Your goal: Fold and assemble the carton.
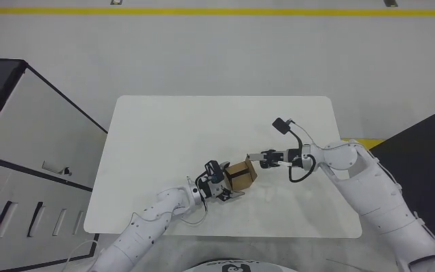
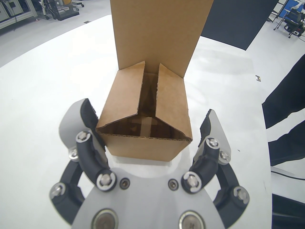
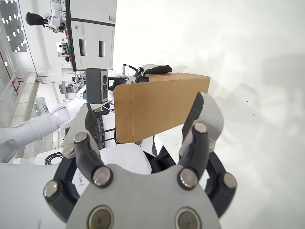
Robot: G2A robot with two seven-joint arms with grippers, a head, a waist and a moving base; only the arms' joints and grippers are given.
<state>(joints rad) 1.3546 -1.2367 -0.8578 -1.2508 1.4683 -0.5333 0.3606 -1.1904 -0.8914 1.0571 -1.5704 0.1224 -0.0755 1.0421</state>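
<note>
A small brown carton [image 1: 241, 174] stands on the white table [image 1: 170, 136], a little right of its middle. In the left wrist view the carton [image 2: 145, 110] has two side flaps folded inward over its open mouth, and a tall lid flap [image 2: 162, 24] stands upright behind them. My left gripper [image 2: 149, 110] is open around the carton's near end; one finger [image 2: 89, 117] touches a corner and the other is apart from it. My right gripper [image 3: 143, 106] is open at the far side, and the lid flap [image 3: 155, 106] stands between its fingers.
A grey cabinet [image 1: 41, 136] stands off the table's left edge, and a dark panel [image 1: 414, 156] off its right edge. The table's back and left parts are bare white surface.
</note>
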